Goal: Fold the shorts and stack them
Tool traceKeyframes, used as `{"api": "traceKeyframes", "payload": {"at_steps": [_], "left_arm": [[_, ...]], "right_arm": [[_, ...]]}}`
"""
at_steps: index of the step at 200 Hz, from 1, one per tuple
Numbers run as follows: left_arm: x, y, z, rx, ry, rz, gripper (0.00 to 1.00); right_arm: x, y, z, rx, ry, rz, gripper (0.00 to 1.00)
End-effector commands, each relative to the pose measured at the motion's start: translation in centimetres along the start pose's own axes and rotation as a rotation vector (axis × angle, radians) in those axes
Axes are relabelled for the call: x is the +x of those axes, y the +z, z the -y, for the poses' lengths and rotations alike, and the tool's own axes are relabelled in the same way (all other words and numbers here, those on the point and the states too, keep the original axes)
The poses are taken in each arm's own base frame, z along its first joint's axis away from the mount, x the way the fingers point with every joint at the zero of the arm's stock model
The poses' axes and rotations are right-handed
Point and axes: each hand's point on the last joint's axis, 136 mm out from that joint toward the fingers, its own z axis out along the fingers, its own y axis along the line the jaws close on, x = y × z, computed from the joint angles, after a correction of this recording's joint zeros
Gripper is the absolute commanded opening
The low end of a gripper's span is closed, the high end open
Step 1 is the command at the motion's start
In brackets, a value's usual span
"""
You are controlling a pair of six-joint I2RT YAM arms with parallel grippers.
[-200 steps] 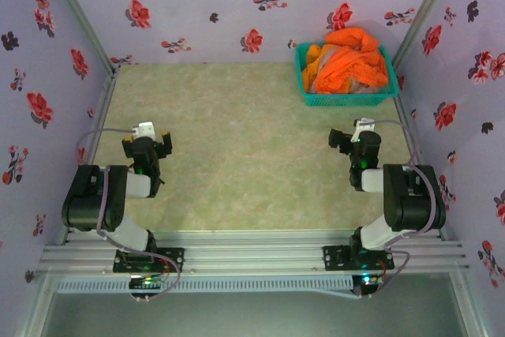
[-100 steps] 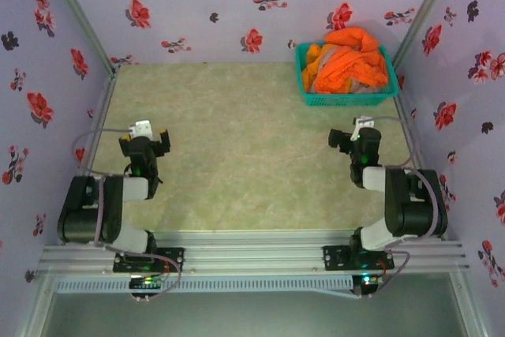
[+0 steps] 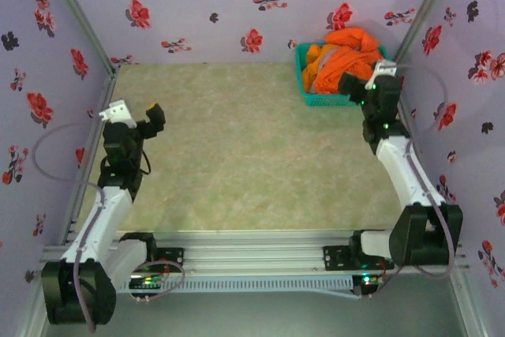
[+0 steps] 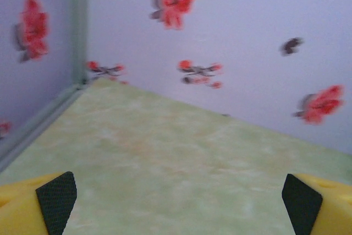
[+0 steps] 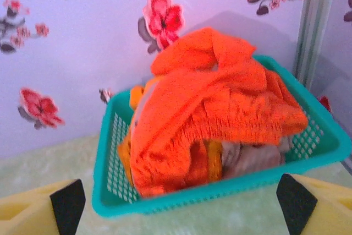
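The shorts (image 5: 209, 97), heaped in the far-right basket (image 5: 324, 147), are being faced by the wide-open right gripper (image 5: 181, 207), best closed on the topmost orange fold alone; the left gripper (image 4: 179, 199) is being held open above the table (image 3: 237, 155)

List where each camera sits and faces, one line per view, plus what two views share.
Top external: high behind the robot, looking down on the table; left arm and right arm show.
Left wrist: faces the table's far-left corner; open left gripper below.
Right wrist: faces the teal basket of orange shorts; open right gripper below.
Shared: top and right wrist both show that basket.
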Motion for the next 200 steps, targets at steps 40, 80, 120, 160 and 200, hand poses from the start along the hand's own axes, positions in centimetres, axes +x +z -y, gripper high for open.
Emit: {"api": "traceKeyframes", "payload": {"at_steps": [40, 80, 120, 160, 200], "left_arm": [[2.0, -4.8, 8.5, 0.449, -0.169, -0.329, 0.99], [2.9, -7.5, 9.3, 0.507, -0.190, -0.407, 0.99], [3.7, -9.2, 9.0, 0.508, -0.175, -0.430, 0.99], [4.2, -9.7, 8.7, 0.504, -0.164, -0.444, 0.99], [4.8, -9.5, 8.6, 0.502, -0.165, -0.447, 0.99]], "right_arm": [[1.7, 6.7, 1.0, 0.160, 0.419, -0.176, 0.77], [4.4, 10.7, 1.8, 0.211, 0.602, -0.223, 0.73], [6.1, 13.8, 3.2, 0.228, 0.697, -0.224, 0.72], [5.8, 16.8, 3.3, 0.180, 0.736, -0.205, 0.62], [5.7, 19.1, 2.4, 0.139, 0.754, -0.227, 0.45]]}}
